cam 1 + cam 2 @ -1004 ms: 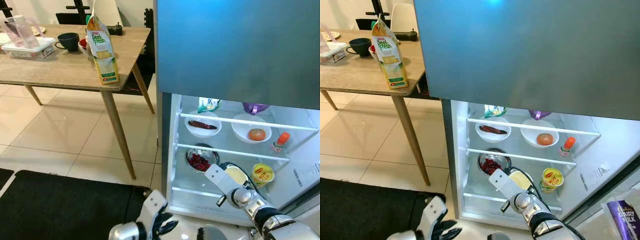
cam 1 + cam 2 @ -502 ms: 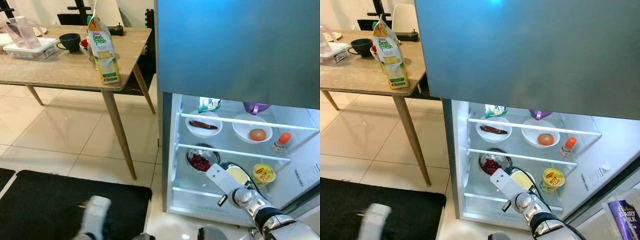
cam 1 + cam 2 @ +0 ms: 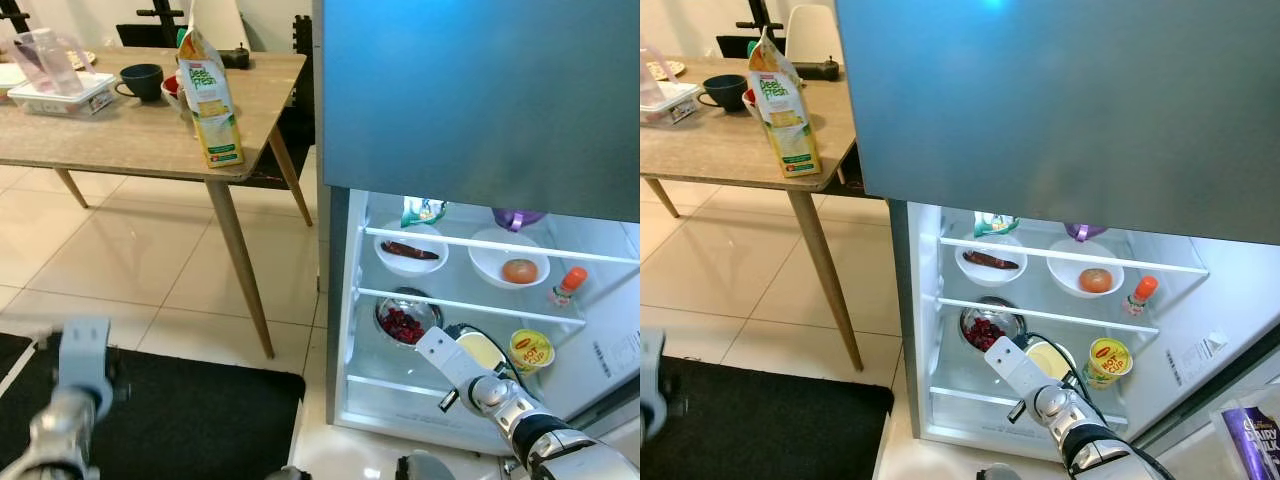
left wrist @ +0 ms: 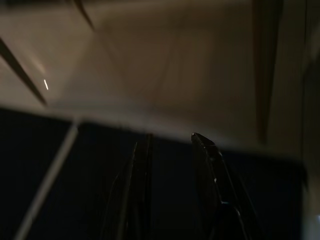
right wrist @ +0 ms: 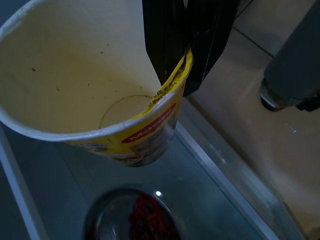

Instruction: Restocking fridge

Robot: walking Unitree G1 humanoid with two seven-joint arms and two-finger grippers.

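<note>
The fridge (image 3: 470, 90) stands with its lower compartment open and lit. My right arm (image 3: 500, 405) reaches onto the lower glass shelf (image 3: 400, 385), and my right gripper (image 5: 181, 70) is shut on the rim of an empty yellow noodle cup (image 5: 90, 85). From the head camera the cup (image 3: 480, 350) shows upright behind the wrist. A second yellow noodle cup (image 3: 528, 350) stands upright just to its right. My left arm (image 3: 78, 385) is raised at the lower left over the black mat, and the left gripper (image 4: 170, 137) is open and holds nothing.
On the fridge shelves are a bowl of red pieces (image 3: 403, 322), two white bowls (image 3: 408, 250) (image 3: 518, 268) and an orange-capped bottle (image 3: 565, 285). A wooden table (image 3: 130, 145) on the left carries a juice carton (image 3: 210, 100), a dark cup (image 3: 140, 80) and a plastic box (image 3: 55, 92). The black mat (image 3: 190, 420) lies in front.
My left arm has swung from the bottom centre out to the lower left and risen. The right arm and its cup have hardly moved. The view has shifted slightly.
</note>
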